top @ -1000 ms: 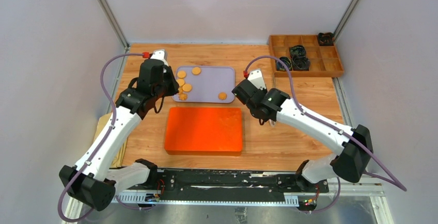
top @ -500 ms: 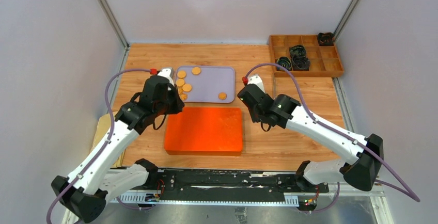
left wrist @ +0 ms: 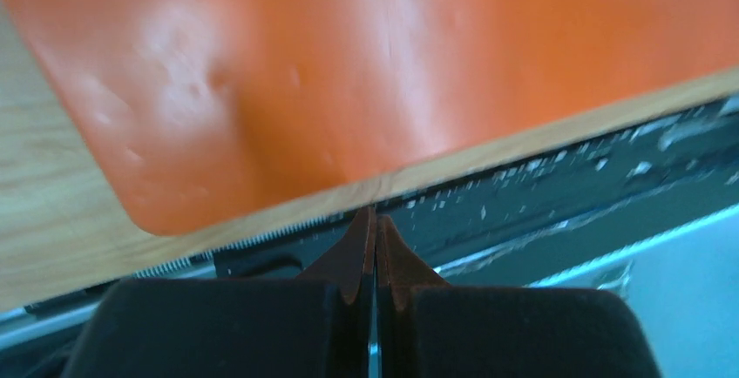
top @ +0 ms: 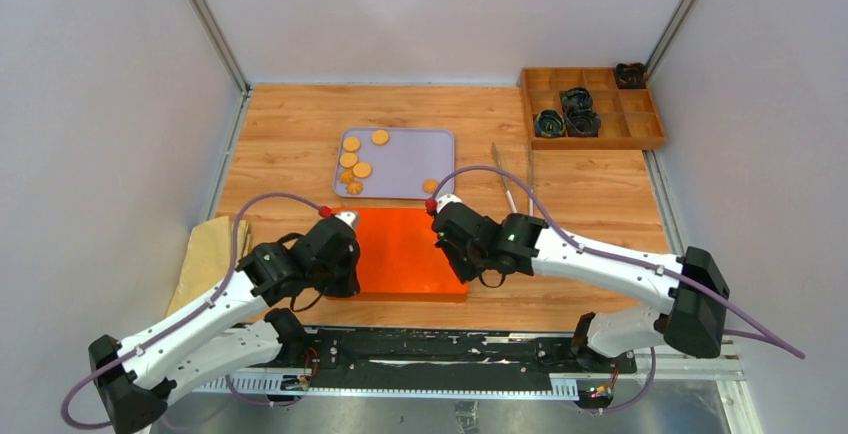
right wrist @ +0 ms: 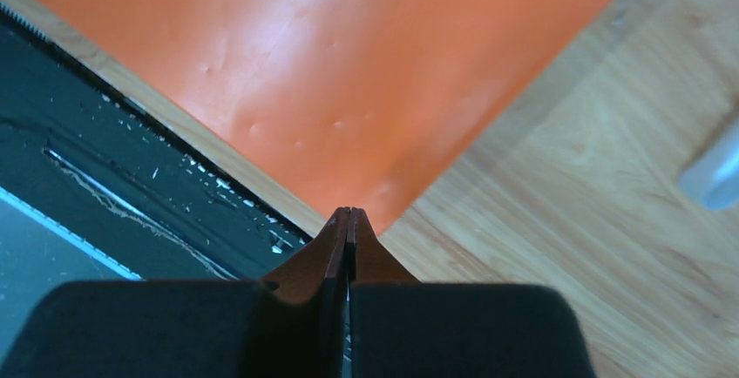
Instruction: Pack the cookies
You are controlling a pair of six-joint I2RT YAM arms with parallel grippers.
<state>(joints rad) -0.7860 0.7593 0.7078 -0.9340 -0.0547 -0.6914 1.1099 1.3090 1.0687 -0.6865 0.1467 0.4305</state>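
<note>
Several golden orange cookies (top: 362,169) lie on a lavender tray (top: 400,154) at the table's middle back, most at its left end and one (top: 430,185) at its near right corner. A flat orange box (top: 400,244) lies in front of the tray. My left gripper (top: 338,282) is shut and empty over the box's near left corner; in the left wrist view the shut gripper (left wrist: 375,219) points past the orange box (left wrist: 392,64) at the table's near edge. My right gripper (top: 458,266) is shut and empty over the box's near right corner; in the right wrist view the gripper (right wrist: 349,214) hangs beside the box (right wrist: 349,64).
A wooden compartment tray (top: 592,106) with dark items stands at the back right. Two thin sticks (top: 505,181) lie right of the lavender tray. A tan cloth (top: 203,257) lies at the left edge. The black base rail (top: 450,346) runs along the near edge.
Both arms have pulled back from the lavender tray toward the near edge. Both grippers now hang over the orange box's near corners. The cookies have not moved.
</note>
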